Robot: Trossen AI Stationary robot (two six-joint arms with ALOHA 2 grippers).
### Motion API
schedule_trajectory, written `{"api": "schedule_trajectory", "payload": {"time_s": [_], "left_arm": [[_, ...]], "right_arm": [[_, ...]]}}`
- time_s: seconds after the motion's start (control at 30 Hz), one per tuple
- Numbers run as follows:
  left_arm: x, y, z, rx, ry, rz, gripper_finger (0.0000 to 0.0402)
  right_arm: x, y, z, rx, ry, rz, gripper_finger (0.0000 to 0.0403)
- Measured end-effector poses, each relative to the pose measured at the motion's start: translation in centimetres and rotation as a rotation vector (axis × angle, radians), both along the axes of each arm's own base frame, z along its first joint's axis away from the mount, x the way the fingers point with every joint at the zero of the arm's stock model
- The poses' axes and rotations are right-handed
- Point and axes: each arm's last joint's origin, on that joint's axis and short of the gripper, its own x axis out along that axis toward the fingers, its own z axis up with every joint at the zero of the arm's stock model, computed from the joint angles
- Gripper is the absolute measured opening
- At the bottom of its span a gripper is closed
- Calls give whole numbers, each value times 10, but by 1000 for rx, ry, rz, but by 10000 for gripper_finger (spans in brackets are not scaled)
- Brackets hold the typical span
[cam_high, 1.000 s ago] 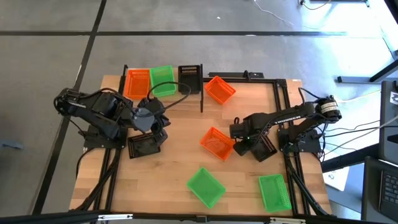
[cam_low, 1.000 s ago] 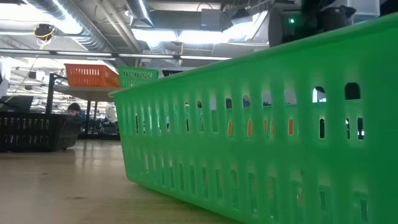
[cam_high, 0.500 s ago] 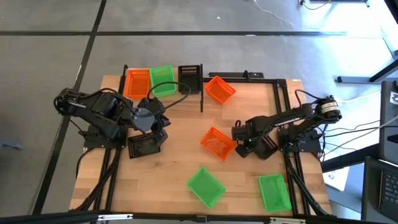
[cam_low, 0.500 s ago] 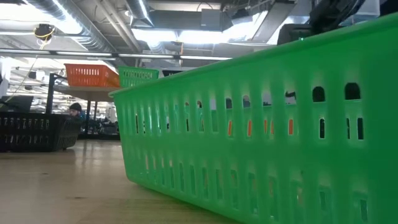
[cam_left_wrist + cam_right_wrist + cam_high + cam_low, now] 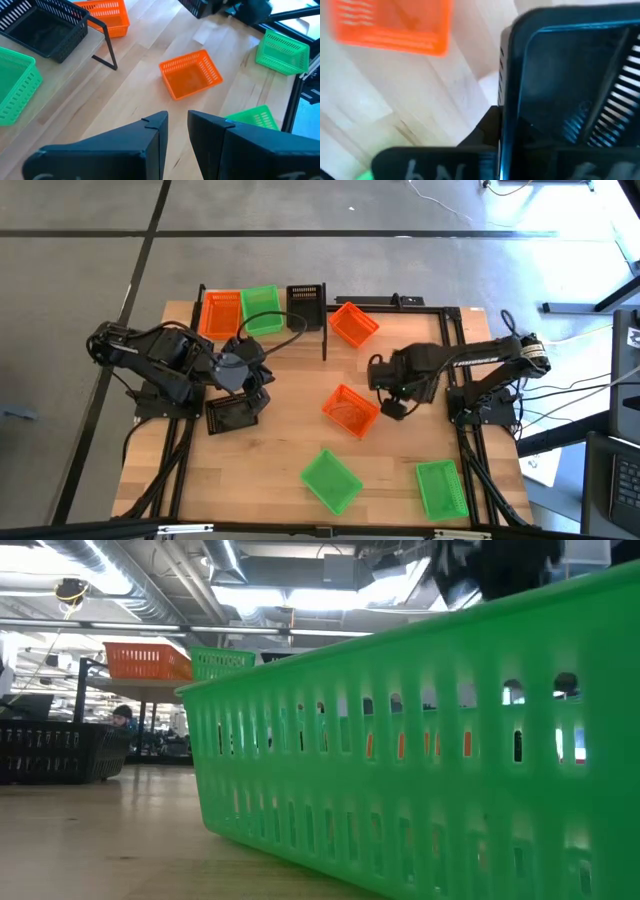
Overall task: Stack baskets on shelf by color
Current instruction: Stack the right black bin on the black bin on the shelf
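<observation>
The table [image 5: 290,455] has open wood along its left edge and through the middle strip between the black basket [image 5: 232,414] and the central orange basket [image 5: 349,409]. Two green baskets [image 5: 331,479] [image 5: 441,488] crowd the near edge. The shelf [image 5: 262,312] blocks the far-left corner.

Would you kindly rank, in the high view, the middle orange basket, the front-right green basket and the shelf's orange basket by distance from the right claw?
From the right claw:
1. Middle orange basket, just beside it.
2. Front-right green basket, near the front edge.
3. Shelf's orange basket, far back-left.
</observation>
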Motion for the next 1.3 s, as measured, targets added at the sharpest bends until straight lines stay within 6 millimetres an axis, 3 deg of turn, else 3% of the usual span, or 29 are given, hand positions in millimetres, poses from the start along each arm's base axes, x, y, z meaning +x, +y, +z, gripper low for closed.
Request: {"api": "schedule_trajectory", "payload": {"time_s": [0.13,0.3,0.67,0.97,1.07,1.3], "left_arm": [[1,1,0,-2,-5,5,66],[1,2,0,3,-6,12,66],[-5,13,6,-15,-58,105,66],[-5,30,9,-16,-101,230,66],[-5,34,10,4,-94,235,66],[-7,45,11,56,-73,236,66]], "right_arm": [[10,-2,39,-18,-132,256,1],[16,-12,71,-94,-219,603,0],[31,-69,122,-511,-102,1010,0],[64,-120,142,-648,-93,1387,0],[78,-132,138,-647,-99,1507,0],[115,-151,130,-731,-79,1605,0]]}}
